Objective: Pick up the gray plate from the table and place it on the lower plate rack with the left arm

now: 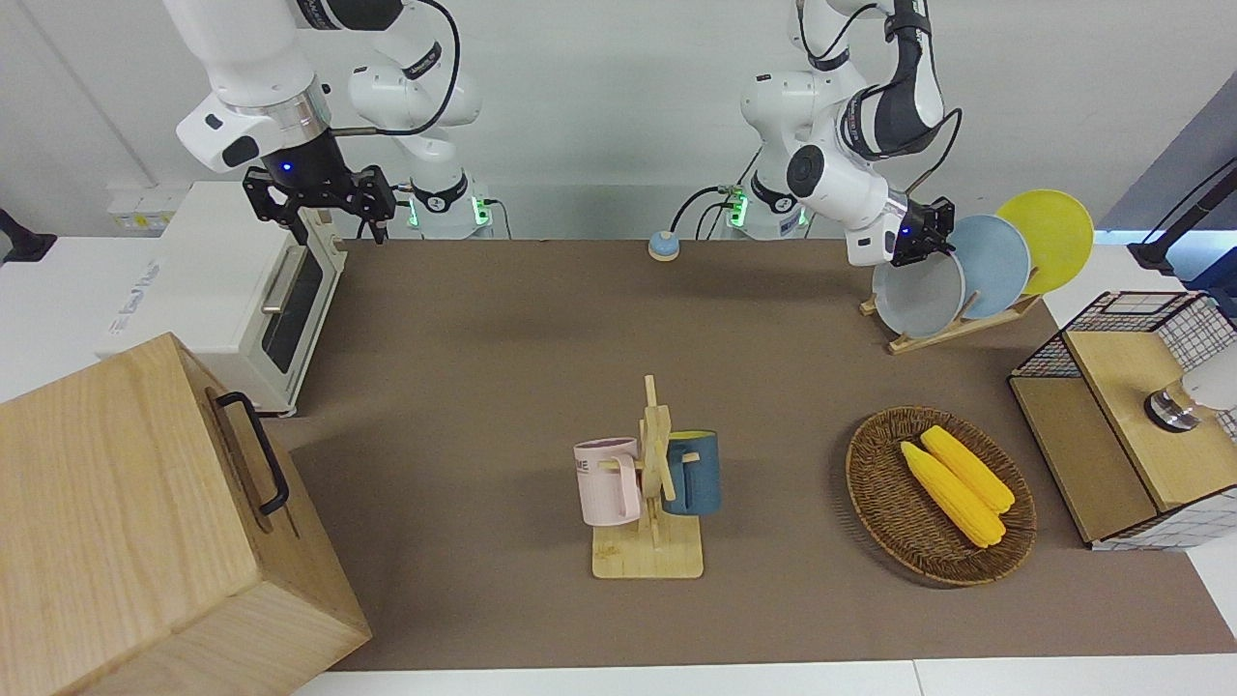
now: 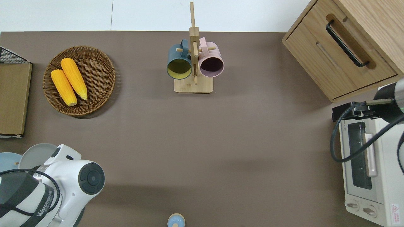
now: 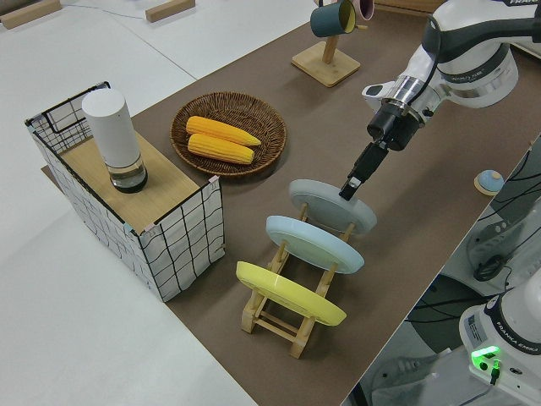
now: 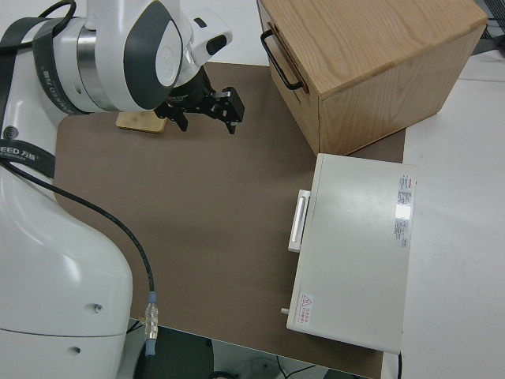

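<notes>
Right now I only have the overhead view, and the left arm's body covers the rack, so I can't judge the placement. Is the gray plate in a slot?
Observer: It appears so. In the left side view the gray plate leans in the end slot of the lower plate rack, next to the light-blue plate.
Operator: Where is the left gripper?
Observer: The left gripper is at the gray plate's upper rim.
Operator: Any other plates there?
Observer: A yellow plate leans in the rack's opposite end slot.
</notes>
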You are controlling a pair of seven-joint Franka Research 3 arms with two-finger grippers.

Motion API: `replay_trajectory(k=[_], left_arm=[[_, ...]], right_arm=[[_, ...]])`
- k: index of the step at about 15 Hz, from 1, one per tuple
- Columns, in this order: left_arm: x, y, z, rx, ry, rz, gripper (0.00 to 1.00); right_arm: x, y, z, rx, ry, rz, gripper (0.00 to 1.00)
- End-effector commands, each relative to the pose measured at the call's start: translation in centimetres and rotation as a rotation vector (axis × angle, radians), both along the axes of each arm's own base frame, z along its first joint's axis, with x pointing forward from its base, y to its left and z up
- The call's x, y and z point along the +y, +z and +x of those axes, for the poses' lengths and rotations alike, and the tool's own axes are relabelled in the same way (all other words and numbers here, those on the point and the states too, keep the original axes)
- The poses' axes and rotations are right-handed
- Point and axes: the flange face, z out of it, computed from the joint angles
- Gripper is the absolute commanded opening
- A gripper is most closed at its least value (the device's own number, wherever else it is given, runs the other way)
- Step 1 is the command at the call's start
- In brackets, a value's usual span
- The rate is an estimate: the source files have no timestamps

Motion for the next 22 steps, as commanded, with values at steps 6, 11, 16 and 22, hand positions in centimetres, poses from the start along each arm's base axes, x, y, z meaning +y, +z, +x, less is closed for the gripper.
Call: replay_trajectory(k=[6,11,16,22], left_arm=[[-0.5,0.0,0.1,-0.028,-0.024,0.013,1.0],[-1.9,2.9,1.6,-0.043,-0.04,-0.017,1.0],[-3.6,8.6,4.1,-0.033,0.026,-0.21,1.0],[-9.4,15.5,6.1,0.015,0.085,-0.406,1.0]], right_arm=[[0.1,0.3,0.0,-0.005,-0.002,0.003,0.983],[0.1,0.3,0.0,-0.005,-0.002,0.003,0.983],[0.1,0.3,0.0,-0.005,-0.002,0.003,0.983],[0.1,0.3,0.0,-0.005,-0.002,0.003,0.983]])
